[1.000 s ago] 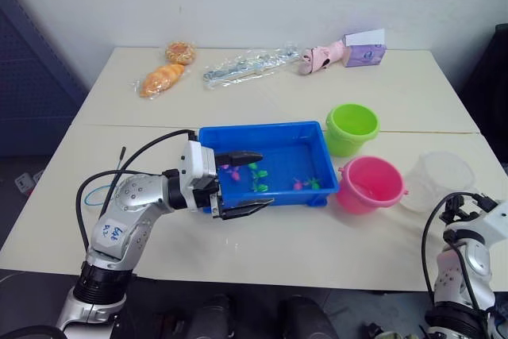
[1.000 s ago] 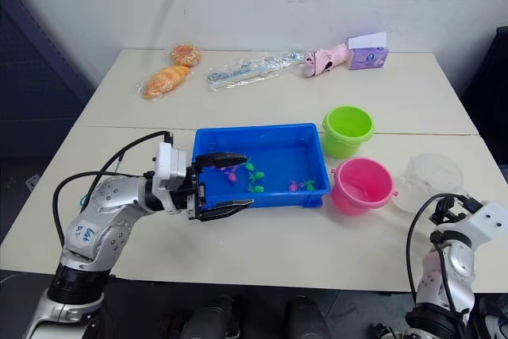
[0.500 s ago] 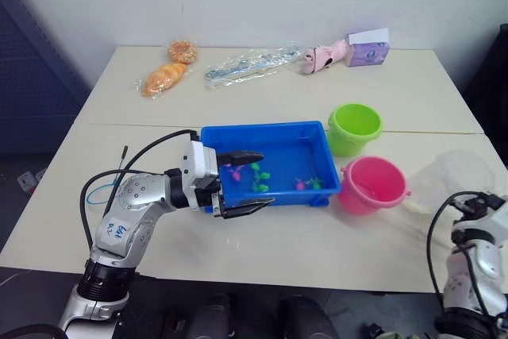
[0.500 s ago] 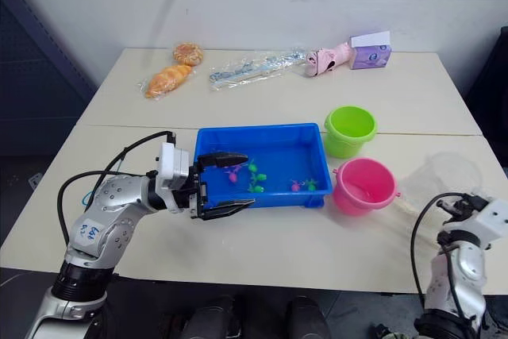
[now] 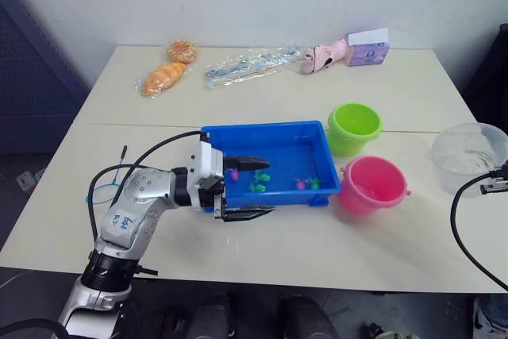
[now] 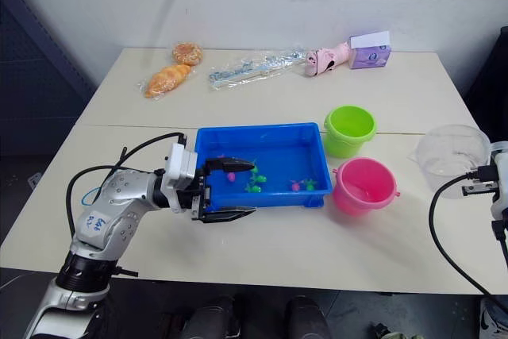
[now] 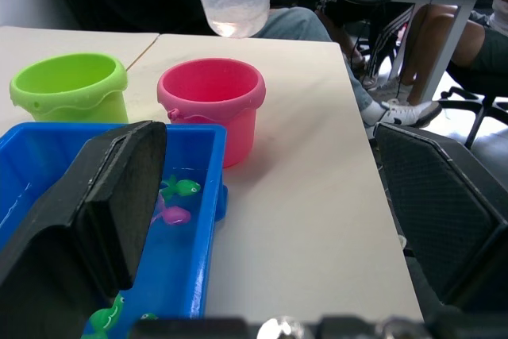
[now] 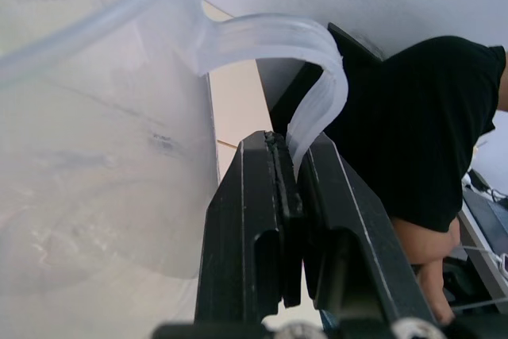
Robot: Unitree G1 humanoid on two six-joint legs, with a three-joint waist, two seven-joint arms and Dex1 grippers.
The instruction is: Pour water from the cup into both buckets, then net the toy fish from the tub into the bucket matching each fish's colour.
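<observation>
The tub sits mid-table holding water and all the toy fish, so netting has not begun. The cup, lifted off the table to the right of the buckets, holds a little water; the right gripper is clamped on its handle. The pink bucket and green bucket look empty, so pouring remains. The left gripper hangs spread across the tub's near-left corner.
</observation>
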